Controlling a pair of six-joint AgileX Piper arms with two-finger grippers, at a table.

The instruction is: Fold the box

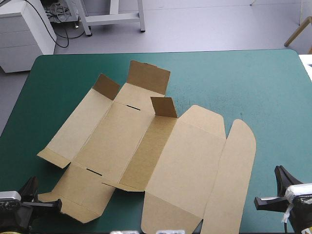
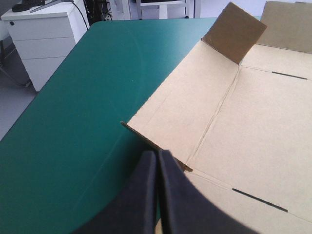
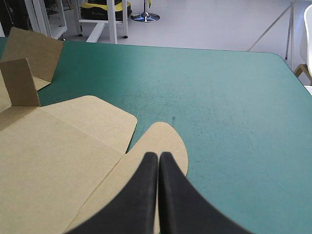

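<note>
Nearest to me, left gripper [image 2: 157, 152]: pressed together into one arch, nothing held, just beside the box's near left edge. Right gripper [image 3: 158, 154]: likewise closed and empty, over bare table just right of the rounded tuck flap [image 3: 168, 139] on the sheet's right side.

Box [image 1: 146, 156] lies opened out, nearly flat, mid-table on the teal-green cover [image 1: 243, 83], set at a slant. Three small flaps [image 1: 164, 107] stand up at its far end; no walls raised yet.

Risks, as I judge them: board lying flush gives me no edge to get under, so a closed push may skate the whole sheet across the cover. Lifting one side alone could twist it and knock the standing flaps down.
</note>
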